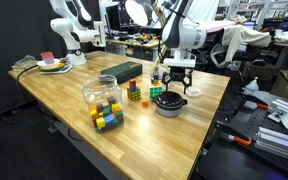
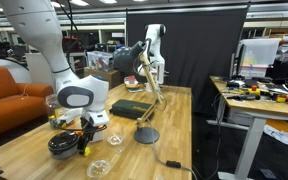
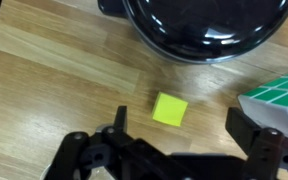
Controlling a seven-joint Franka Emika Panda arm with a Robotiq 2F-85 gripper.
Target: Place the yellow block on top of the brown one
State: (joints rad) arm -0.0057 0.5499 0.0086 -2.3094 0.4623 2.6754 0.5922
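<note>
Gripper point(image 3: 182, 132) hung over the wooden table point(image 3: 44, 80), jaws spread wide and empty, yellow block point(image 3: 170, 109) lay on the wood below between them, black pot point(image 3: 204, 25) near, Rubik's cube point(image 3: 279, 100) beside.

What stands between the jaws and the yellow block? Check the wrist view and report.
Nothing visible does. In the wrist view the yellow block lies on the wooden table, framed by the jaws of the open gripper. A Rubik's cube sits close beside one jaw, and the black pot lies beyond the block.
</note>
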